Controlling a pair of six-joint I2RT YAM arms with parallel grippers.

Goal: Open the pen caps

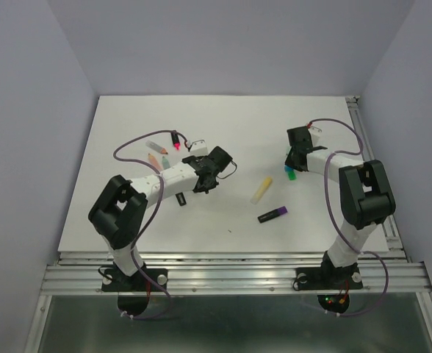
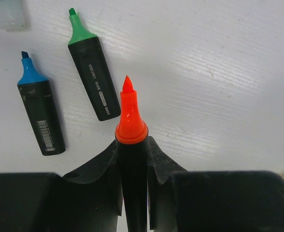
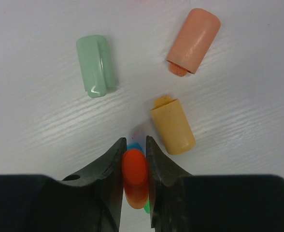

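Right wrist: right jaws pinch orange cap [image 3: 134,176]; left wrist: left jaws pinch orange-tipped pen [image 2: 131,145].

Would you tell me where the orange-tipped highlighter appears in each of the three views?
Left wrist: orange-tipped highlighter at bottom centre, clamped between the fingers, tip pointing up.
Top external: left of centre, largely hidden in the left gripper.
Right wrist: not in it.
Shared landmark: the left gripper, in the top and left wrist views; the white table in all.
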